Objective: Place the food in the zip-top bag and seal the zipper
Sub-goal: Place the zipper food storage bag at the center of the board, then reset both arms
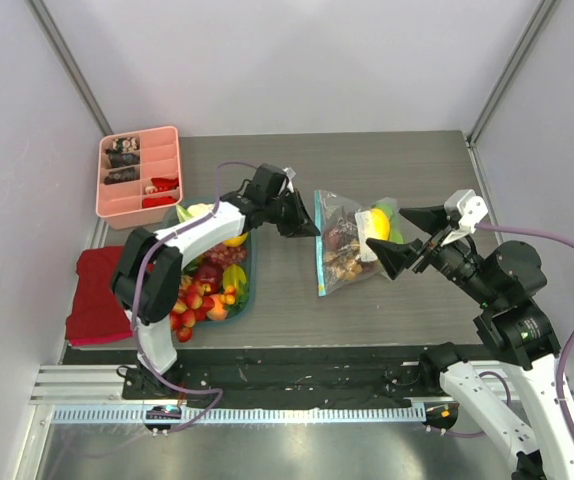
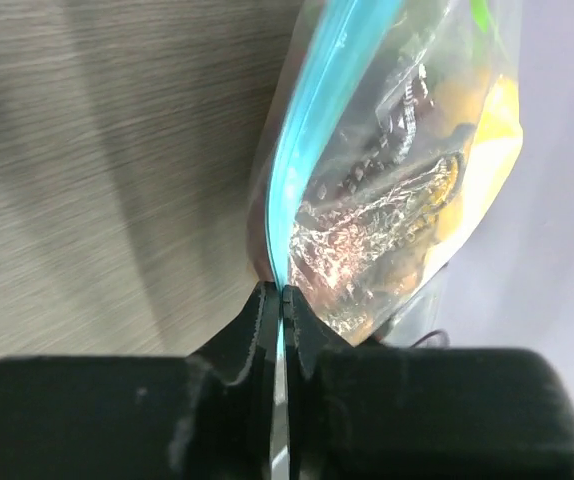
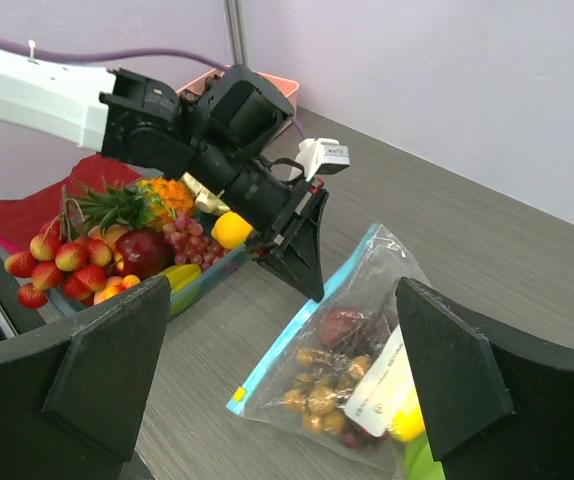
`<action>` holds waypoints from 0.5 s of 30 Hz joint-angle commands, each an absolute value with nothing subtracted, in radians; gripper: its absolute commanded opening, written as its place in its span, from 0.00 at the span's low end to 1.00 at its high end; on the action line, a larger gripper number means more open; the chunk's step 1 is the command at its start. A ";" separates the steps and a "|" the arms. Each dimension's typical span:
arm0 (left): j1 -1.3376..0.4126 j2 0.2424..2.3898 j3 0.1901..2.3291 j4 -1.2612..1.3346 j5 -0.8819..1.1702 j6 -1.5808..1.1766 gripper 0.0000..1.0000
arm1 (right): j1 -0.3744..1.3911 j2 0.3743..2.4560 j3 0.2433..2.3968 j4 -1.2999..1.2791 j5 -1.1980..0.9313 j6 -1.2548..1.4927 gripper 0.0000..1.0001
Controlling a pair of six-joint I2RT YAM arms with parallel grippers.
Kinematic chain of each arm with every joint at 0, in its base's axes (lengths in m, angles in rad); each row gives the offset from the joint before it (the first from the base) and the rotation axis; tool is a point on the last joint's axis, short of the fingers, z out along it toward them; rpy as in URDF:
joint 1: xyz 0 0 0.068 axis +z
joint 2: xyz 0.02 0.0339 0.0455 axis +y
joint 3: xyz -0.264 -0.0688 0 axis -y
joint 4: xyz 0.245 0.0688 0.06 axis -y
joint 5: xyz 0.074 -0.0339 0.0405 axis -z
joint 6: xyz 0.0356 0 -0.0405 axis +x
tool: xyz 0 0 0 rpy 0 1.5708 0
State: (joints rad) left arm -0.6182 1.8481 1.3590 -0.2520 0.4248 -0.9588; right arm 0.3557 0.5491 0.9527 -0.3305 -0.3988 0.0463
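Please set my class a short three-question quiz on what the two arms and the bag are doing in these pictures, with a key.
1. True or false: the left pincer is shut on the zipper of the zip-top bag.
2. The right pincer is: A) open, holding nothing; B) shut on the bag; C) out of view.
3. Short answer: where does the unbagged food lie?
Key: 1 true; 2 A; 3 in the teal tray.
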 commanded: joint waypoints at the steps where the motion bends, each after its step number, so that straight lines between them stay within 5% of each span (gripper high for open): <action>1: -0.600 1.766 1.417 -0.409 0.417 -0.795 0.20 | 0.353 0.546 0.951 -0.319 -0.384 0.028 1.00; 4: -0.577 1.712 1.422 -0.461 0.397 -0.744 0.55 | 0.353 0.563 0.965 -0.350 -0.342 0.041 1.00; 9: -0.516 1.574 1.414 -0.552 0.350 -0.592 0.95 | 0.353 0.575 0.988 -0.419 -0.273 0.064 0.99; 15: -0.405 1.476 1.653 -0.898 0.263 -0.280 1.00 | 0.354 0.604 0.991 -0.497 -0.229 0.123 1.00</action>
State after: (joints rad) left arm -0.4644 1.5417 1.4597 -0.6506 0.3489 -0.5381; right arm 0.3557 0.5819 0.9558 -0.4442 -0.2878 0.0750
